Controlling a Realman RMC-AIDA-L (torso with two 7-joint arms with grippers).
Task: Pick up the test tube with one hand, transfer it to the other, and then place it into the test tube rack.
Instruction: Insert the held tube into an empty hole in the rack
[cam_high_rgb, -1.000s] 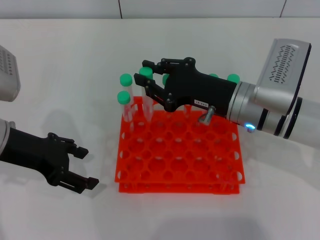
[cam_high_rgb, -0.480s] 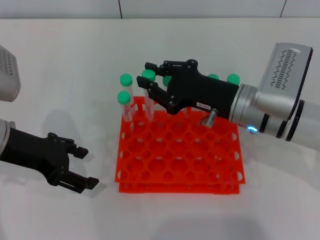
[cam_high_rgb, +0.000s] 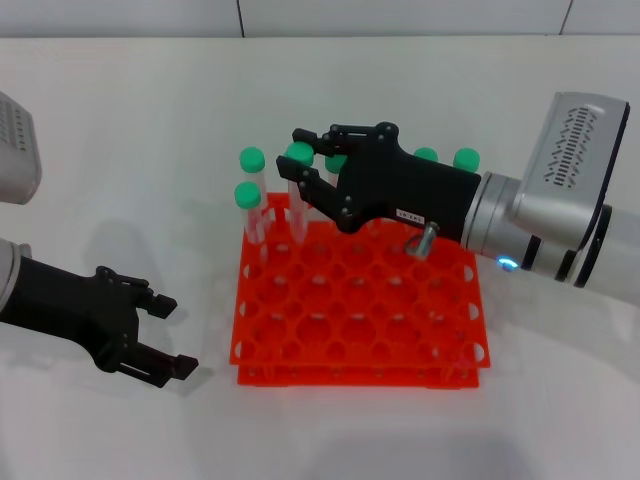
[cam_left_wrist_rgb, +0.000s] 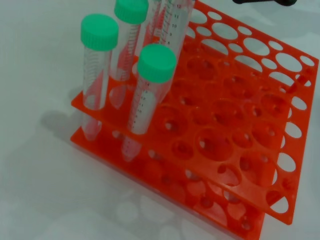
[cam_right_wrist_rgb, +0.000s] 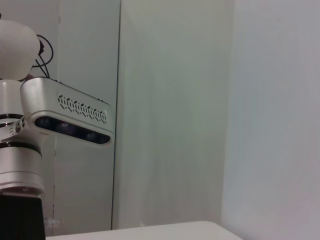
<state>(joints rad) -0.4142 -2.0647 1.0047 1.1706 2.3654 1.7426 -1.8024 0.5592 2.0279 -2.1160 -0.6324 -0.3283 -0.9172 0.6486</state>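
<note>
The right gripper (cam_high_rgb: 303, 165), the one bearing a small white label, reaches in from the right over the far left part of the orange-red test tube rack (cam_high_rgb: 360, 300), its jaws set around a green-capped test tube (cam_high_rgb: 298, 190) that is held up above the rack, not yet in a hole. The jaws still grip the tube; they appear narrow, with the cap between them and the tube's lower end still free above the rack. The tube is not yet placed, with lining it up over a hole and lowering it the likely next step.

The left gripper (cam_high_rgb: 150, 335), unlabelled and black, rests low above the white worktop (cam_high_rgb: 120, 120) at near left, well apart from the rack, its jaws spread wide and holding nothing; it seems parked out of the way so the other arm has room.

Other capped tubes (cam_high_rgb: 250, 190) stand just beside the held one at the rack's far left corner, and more green caps (cam_high_rgb: 466, 158) show behind the right arm. That crowding probably explains the high approach from above the caps, so that neighbours are not knocked askew as the arm pulls away.
</note>
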